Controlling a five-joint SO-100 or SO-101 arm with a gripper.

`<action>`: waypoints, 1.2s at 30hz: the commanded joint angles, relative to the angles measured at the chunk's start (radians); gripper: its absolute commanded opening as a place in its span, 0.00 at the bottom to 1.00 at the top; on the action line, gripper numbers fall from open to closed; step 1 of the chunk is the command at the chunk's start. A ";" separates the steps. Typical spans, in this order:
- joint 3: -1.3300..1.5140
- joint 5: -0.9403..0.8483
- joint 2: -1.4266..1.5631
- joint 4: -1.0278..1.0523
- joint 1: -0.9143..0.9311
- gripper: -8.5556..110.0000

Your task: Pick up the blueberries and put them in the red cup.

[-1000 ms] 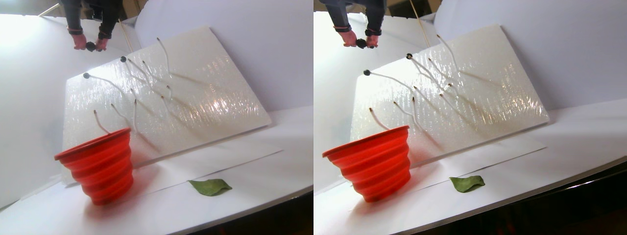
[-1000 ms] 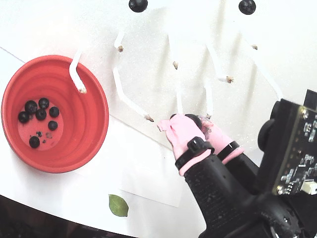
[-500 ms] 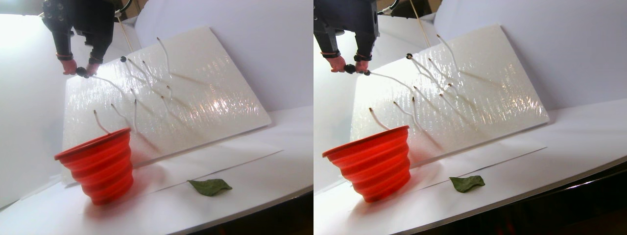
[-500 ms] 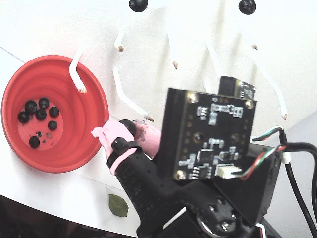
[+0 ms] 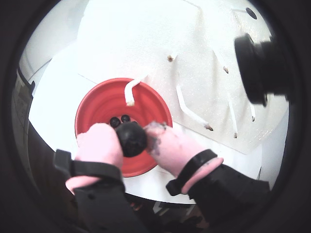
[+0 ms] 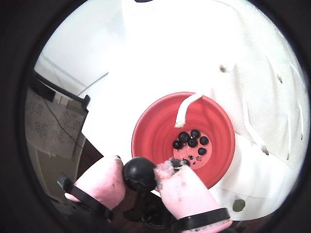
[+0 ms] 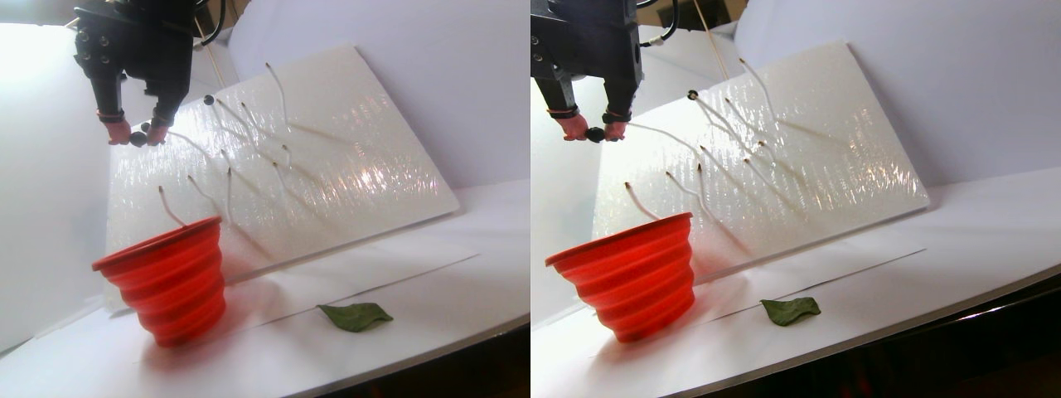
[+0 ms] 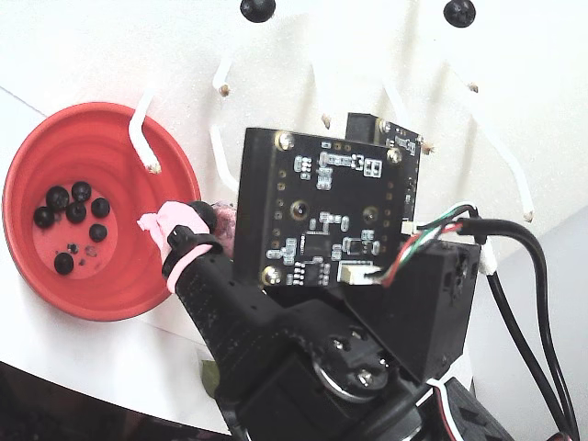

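white tabletop (image 7: pixel 431 290), leaning foam board (image 7: pixel 348 157)

Blueberries (image 8: pixel 72 209) – 7 in the one red cup (image 8: pixel 138 266), 1 pinched in the gripper (image 6: pixel 146 174), 2 up on the stems of the white board (image 8: pixel 349 55) in the fixed view; 10 total. Bare white stems (image 8: pixel 142 142) – approx. 7 visible. Green leaf (image 7: pixel 356 316): 1.
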 commanded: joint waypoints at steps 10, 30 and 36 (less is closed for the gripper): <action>-0.054 0.000 0.084 -0.006 -0.028 0.22; -0.005 -0.048 0.261 0.060 0.067 0.21; 0.015 -0.061 0.319 0.081 0.094 0.20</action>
